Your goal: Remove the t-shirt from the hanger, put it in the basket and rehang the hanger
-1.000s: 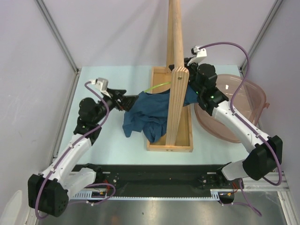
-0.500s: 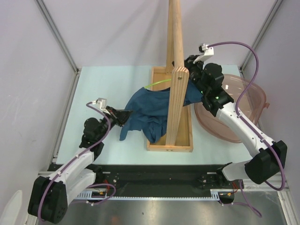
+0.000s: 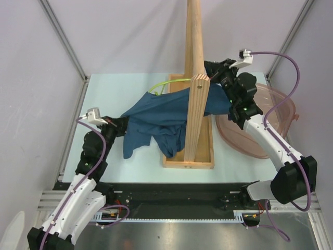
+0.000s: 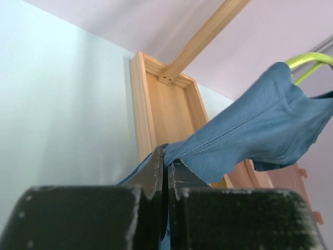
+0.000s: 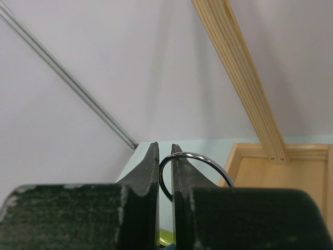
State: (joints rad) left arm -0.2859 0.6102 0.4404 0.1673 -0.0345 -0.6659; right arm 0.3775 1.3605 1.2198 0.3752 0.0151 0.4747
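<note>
We see the t-shirt (image 3: 158, 117) pulled out into a long dark teal band above the table (image 3: 114, 94), running from low on the left up toward the right. One loose fold droops over the left wall of the wooden tray (image 3: 200, 159). It is on the hanger (image 3: 167, 83), of which only a thin lime-green curve shows. That curve pokes out of the cloth's upper edge just left of the pole (image 3: 195, 62), and the rest of it lies under the fabric. The pole rises from the tray and crosses in front of the shirt in the overhead view, so we cannot tell on which side of it the cloth passes. At the shirt's left end, the left gripper (image 3: 118, 125) has its two black fingers pressed together on a stitched edge of the fabric. In its own wrist view the hem runs taut from the fingertips up toward the green hanger. At the far right end, the right gripper (image 5: 164, 148) sits high beside the pole. Its fingers are drawn nearly together, and the silver hook (image 5: 190, 155) of the hanger is pinched in the narrow gap between them. The wire loops up and over the right-hand finger. The right arm reaches over the near rim of the pink bowl (image 3: 278, 112), which stands on the table just right of the tray. Both arm bases sit at the near edge of the table.
</note>
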